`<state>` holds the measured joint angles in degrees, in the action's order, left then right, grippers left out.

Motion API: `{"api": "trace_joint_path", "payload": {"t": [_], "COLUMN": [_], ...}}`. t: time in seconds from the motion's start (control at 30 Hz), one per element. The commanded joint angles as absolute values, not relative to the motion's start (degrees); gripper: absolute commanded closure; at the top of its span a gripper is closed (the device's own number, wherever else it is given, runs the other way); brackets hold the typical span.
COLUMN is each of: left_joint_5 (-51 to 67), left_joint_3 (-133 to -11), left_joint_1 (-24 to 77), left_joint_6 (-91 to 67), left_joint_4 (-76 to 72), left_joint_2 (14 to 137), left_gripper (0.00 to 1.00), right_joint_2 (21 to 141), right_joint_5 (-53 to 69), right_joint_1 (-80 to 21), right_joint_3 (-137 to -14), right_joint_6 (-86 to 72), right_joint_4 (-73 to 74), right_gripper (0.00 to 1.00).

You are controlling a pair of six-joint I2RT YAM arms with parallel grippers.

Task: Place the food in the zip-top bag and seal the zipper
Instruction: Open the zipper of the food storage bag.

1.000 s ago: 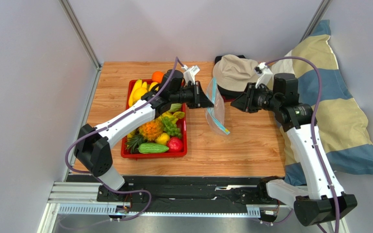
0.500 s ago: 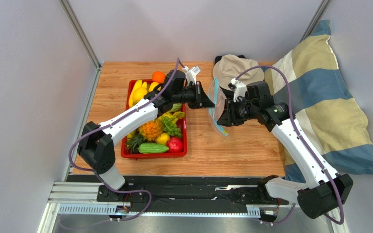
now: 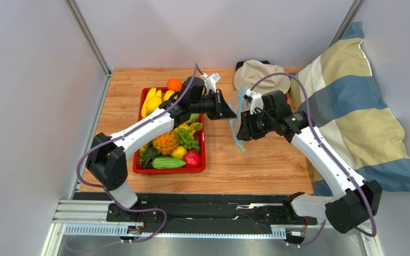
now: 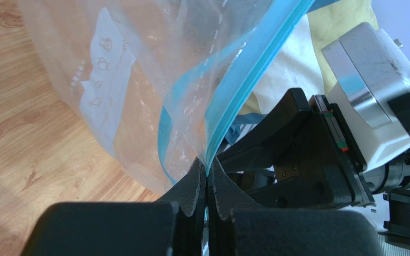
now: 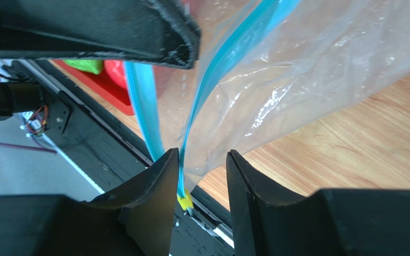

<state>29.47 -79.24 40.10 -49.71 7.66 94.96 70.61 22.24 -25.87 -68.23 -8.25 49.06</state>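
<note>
Left jaws tight on crinkly zip-top bag [image 4: 137,80]

The zip-top bag [image 3: 236,106] hangs between left gripper [image 3: 232,112] and right gripper [image 3: 242,130], right of the tray [image 3: 169,170] of food [image 3: 167,143].

The zip-top bag's [image 4: 159,58] white label [image 4: 103,93] carries only unreadable marks.

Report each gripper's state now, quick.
The left gripper is shut on the zip-top bag at its zipper.
The right gripper is open, jaws either side of the zipper, not clamping.
</note>
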Motion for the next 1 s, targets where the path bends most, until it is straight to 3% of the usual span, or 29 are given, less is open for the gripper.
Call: {"api": "trace_joint_path", "payload": {"t": [0.0, 0.23, 0.33, 0.4, 0.53, 0.77, 0.87, 0.97], "left_joint_5": [30.2, 30.1, 30.1, 30.1, 30.1, 30.8, 31.2, 31.5], "left_joint_3": [-81.4, -80.2, -79.3, -78.8, -79.4, -78.9, -78.0, -76.9], "left_joint_1": [40.2, 40.1, 39.6, 39.4, 39.2, 39.0, 38.8, 38.1], "left_joint_6": [-51.1, -52.5, -54.0, -54.9, -55.5, -56.7, -56.9, -56.1], "left_joint_4": [5.5, 5.4, 4.7, 4.0, 3.9, 3.4, 3.1, 3.4], "left_joint_2": [94.6, 94.2, 94.1, 94.1, 94.4, 94.1, 93.7, 93.0], "left_gripper": [1.0, 1.0, 1.0, 1.0, 1.0, 1.0, 1.0, 1.0], "right_joint_2": [71.1, 71.5, 70.9, 70.8, 71.9, 73.7, 73.0, 70.8], "right_joint_5": [18.1, 19.5, 23.4, 25.1, 26.8, 23.0, 23.0, 23.4], "right_joint_1": [-26.1, -26.1, -26.1, -26.1, -26.2, -27.3, -27.2, -26.0], "right_joint_3": [-68.1, -69.9, -69.8, -68.7, -67.6, -67.8, -68.4, -69.1], "right_joint_6": [-7.2, -6.9, -6.8, -7.0, -5.7, -3.9, -3.3, -2.8], "right_joint_4": [47.5, 47.6, 48.2, 47.8, 47.9, 47.9, 48.9, 50.3], "right_gripper": [0.62, 0.75, 0.68, 0.56, 0.55, 0.77, 1.0, 1.0]}}
